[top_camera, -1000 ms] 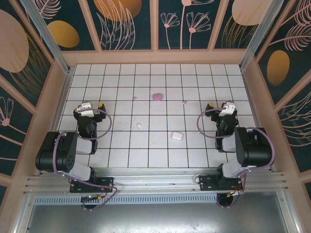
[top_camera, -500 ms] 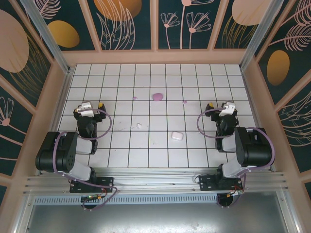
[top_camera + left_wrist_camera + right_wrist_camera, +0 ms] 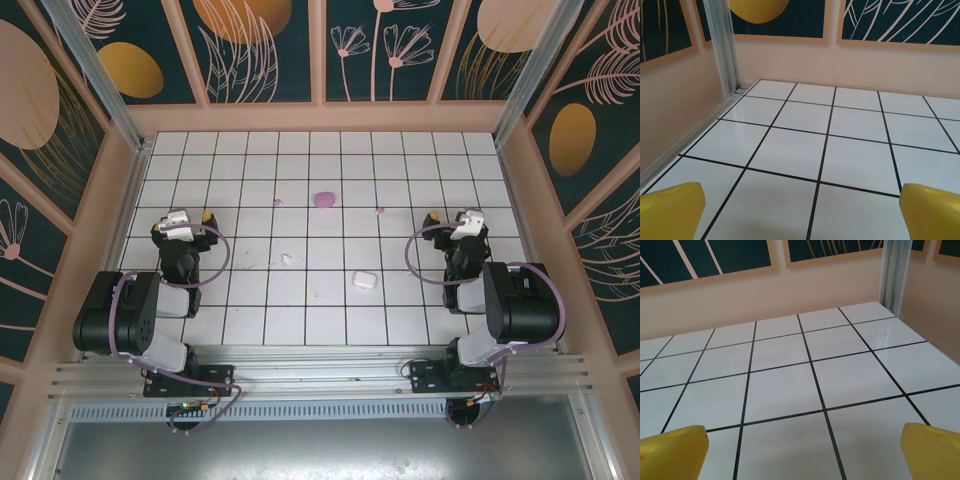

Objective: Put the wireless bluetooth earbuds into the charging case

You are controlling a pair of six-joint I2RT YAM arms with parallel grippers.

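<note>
Three wireless earbuds lay loose on the white-tiled table (image 3: 250,160), each far smaller than one tile. One white earbud (image 3: 287,259) sat at 8 o'clock from the table's middle. Two were pale pink specks: the first pink earbud (image 3: 278,201) at 10 o'clock and the second pink earbud (image 3: 379,210) at 2 o'clock. All three were too small to make out any detail.

Two rounded pebble-shaped cases lay apart from them. The white case (image 3: 364,280) was at 4 o'clock and the pink-purple case (image 3: 324,199) at 12 o'clock, between the two pink earbuds. At that size I could not tell whether either lid stood open.

There were two arms, one claw each. The left claw (image 3: 186,220) hung at 9 o'clock, well apart from every earbud. In its wrist view the left claw (image 3: 801,212) was spread wide, its yellow fingertips (image 3: 670,210) at the frame's corners with bare tile between them. The right claw (image 3: 455,222) hung at 3 o'clock. In its own view the right claw (image 3: 802,450) was likewise spread wide and pinching nothing.
</note>
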